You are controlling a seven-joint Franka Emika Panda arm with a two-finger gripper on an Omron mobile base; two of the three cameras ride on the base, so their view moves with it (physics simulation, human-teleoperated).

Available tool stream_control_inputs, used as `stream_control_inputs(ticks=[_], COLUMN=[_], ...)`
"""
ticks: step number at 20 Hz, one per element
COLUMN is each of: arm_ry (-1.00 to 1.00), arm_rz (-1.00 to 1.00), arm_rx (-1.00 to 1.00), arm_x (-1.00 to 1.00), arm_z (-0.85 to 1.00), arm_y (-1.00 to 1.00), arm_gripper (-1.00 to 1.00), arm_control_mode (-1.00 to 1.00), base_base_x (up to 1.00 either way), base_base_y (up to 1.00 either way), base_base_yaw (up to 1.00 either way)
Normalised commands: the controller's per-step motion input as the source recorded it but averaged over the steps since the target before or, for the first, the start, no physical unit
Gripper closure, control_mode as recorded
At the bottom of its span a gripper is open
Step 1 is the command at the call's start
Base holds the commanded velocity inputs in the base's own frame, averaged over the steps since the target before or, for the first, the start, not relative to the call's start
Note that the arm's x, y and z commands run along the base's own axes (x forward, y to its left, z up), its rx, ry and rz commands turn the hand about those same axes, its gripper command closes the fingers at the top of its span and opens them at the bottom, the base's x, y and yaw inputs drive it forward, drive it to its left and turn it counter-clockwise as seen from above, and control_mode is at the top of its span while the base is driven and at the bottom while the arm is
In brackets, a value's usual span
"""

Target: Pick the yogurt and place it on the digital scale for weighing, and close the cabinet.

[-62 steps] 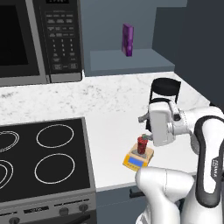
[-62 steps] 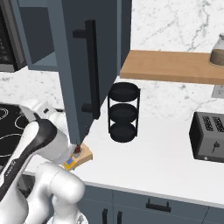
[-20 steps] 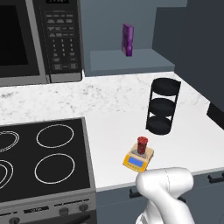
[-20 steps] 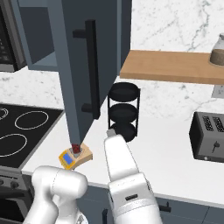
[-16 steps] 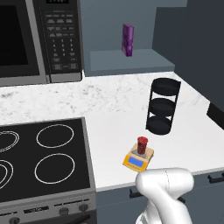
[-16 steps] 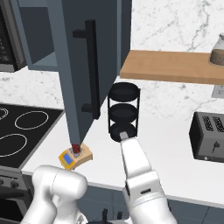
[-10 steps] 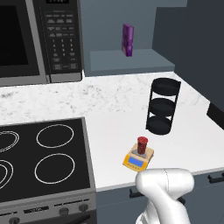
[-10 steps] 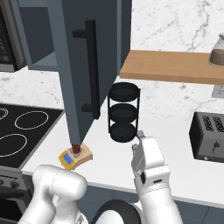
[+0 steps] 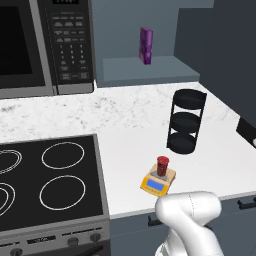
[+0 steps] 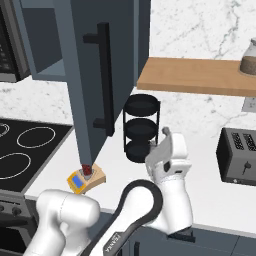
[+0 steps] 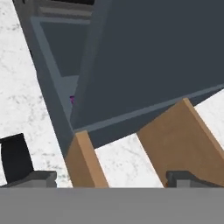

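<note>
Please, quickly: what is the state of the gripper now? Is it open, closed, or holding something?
Gripper: open and holding nothing; in the hand view its two finger tips stand wide apart, facing the cabinet door.

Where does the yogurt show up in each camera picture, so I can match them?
Left base view: the yogurt stands on the scale, lower centre, in front of the black rack.
Right base view: lower left, just below the open cabinet door.
Hand view: not seen.
Shared landmark: the black rack.
</note>
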Motion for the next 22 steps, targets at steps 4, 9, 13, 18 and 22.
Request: stream_control_inputs(ticks=[4,9,13,18,22], arm_ry=[0.01,-0.03,-0.04,-0.04,-0.05], arm_rz=[0.18,0.17,0.11,0.02,0.0], arm_rx=[0.27,0.15,0.01,-0.01,-0.05], arm_x=[0.79,0.21,0.0,0.0,0.0], arm_z=[0.43,0.41,0.38,0.17,0.22], arm_y=[-0.4,-0.02,0.4,0.83,0.99], arm_gripper=[-1.0,-1.0,-1.0,-1.0,-1.0], arm_control_mode=[-1.0,-1.0,-1.0,-1.0,-1.0], base_base_x=[0.0,0.0,0.0,0.0,0.0], base_base_y=[0.0,0.0,0.0,0.0,0.0], base_base_yaw=[0.0,0.0,0.0,0.0,0.0])
